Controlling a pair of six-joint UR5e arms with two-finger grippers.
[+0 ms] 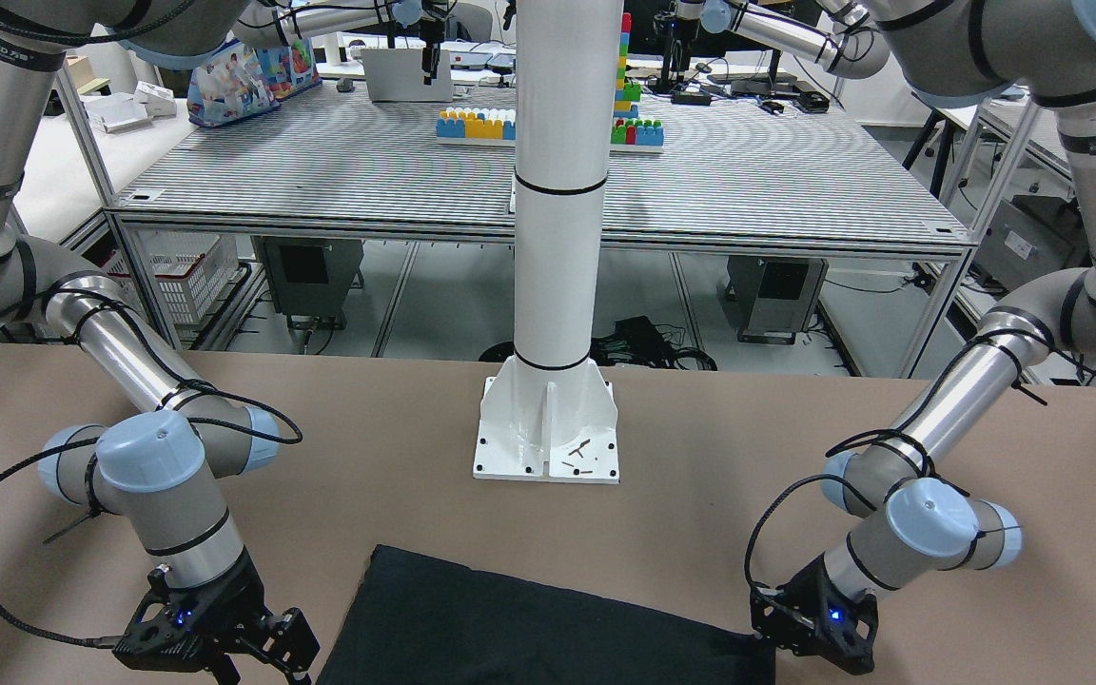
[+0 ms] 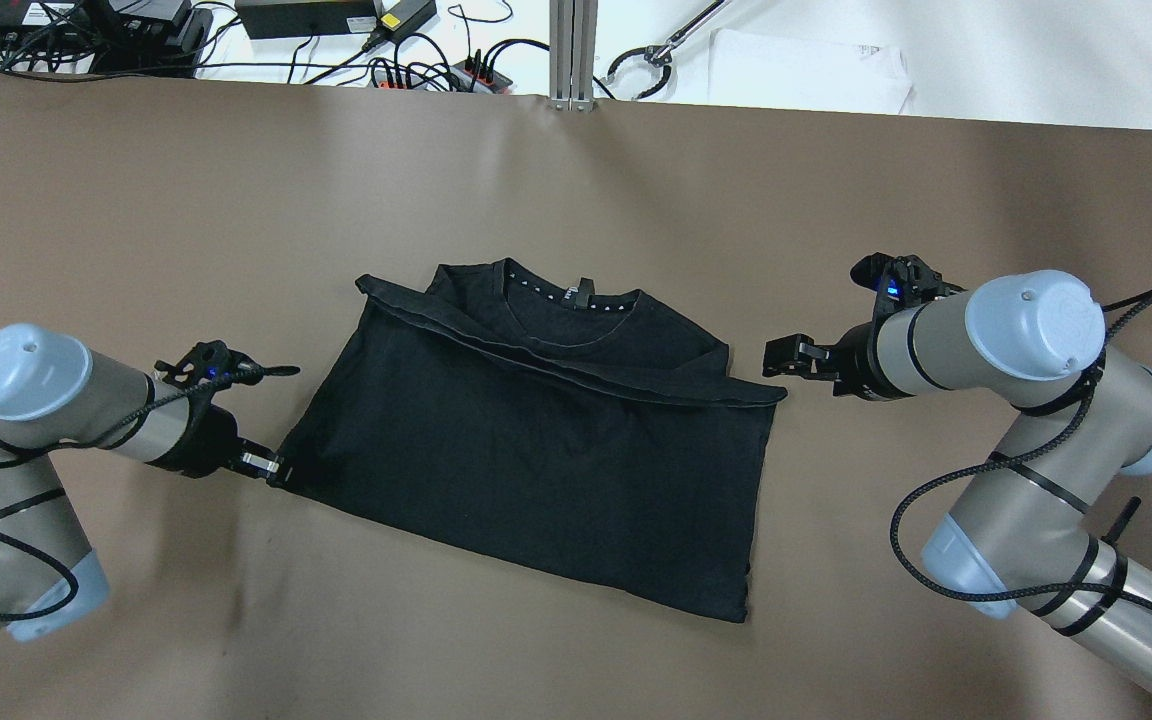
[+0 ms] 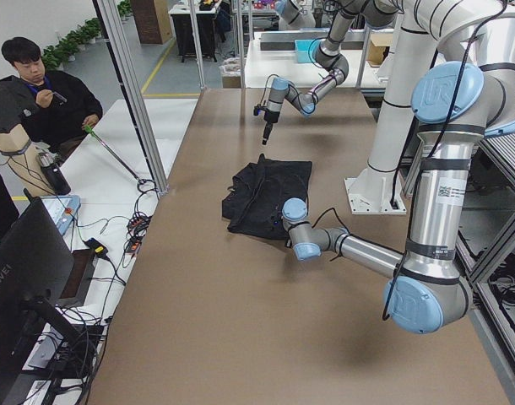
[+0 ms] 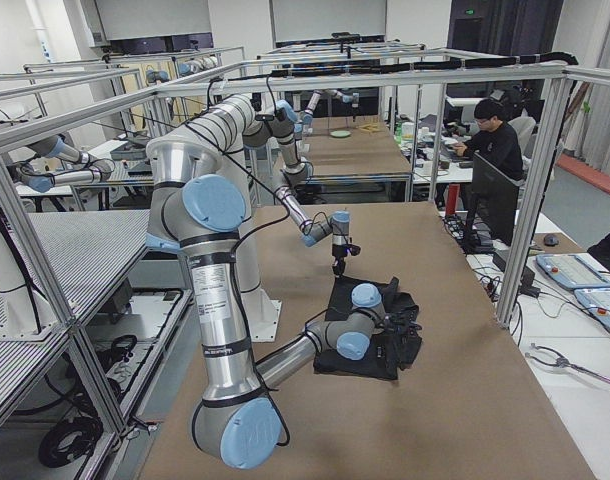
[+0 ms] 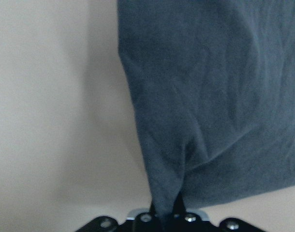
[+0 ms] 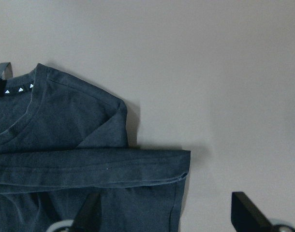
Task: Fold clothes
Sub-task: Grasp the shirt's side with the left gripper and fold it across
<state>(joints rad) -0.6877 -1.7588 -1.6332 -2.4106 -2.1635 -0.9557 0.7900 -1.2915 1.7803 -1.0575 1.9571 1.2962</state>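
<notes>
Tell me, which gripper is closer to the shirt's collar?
Right. The right gripper is open just off the folded edge of the shirt, not far from the collar. The left gripper is shut on a corner at the other end, farther away.

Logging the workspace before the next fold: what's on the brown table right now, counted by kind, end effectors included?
Black garment: 1
White pole base: 1
End effectors: 2 (left end effector shut on the garment's corner, right end effector open beside it)
Total: 4
</notes>
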